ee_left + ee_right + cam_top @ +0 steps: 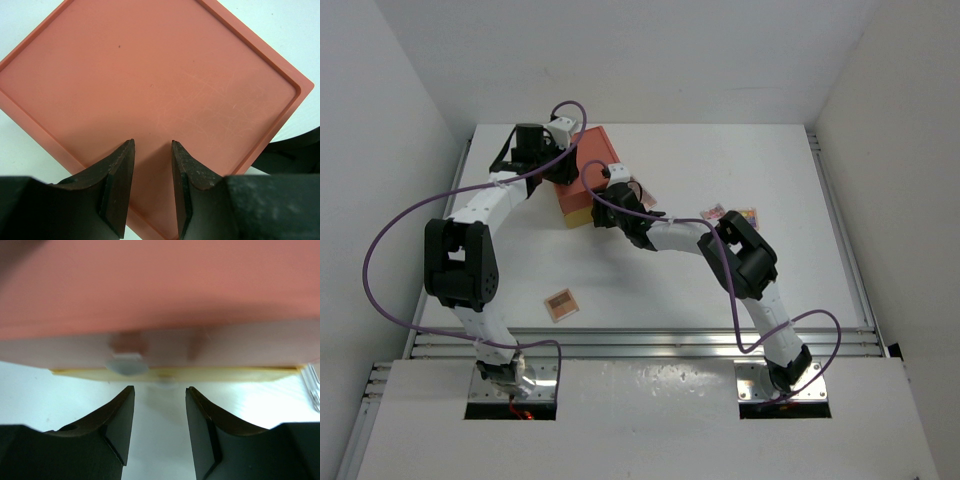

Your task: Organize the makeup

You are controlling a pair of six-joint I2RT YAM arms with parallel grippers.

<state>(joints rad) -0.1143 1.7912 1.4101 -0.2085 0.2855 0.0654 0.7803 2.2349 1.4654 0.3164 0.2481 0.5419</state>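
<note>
Right pincer [160, 390] agape before drawer box [160, 285], contents hidden.

**Surface** [720, 290]: white, flat, rectangular, with metal rails [640, 345] along its near edge.

Lying directly on it:
1. Drawer box [598, 150]: orange-red top with a raised rim and a yellow lower part. It stands left of centre, turned at an angle to the edges.
2. Square palette [560, 303]: orange-tan pan, lying flat and alone at the near left, well apart from the drawer box.
3. Pinkish palette [714, 211]: right of centre, partly hidden.
4. Multicoloured palette [748, 215]: just beside item 3, on its right.
5. Small piece just right of the drawer box, mostly hidden, kind unclear.
</note>
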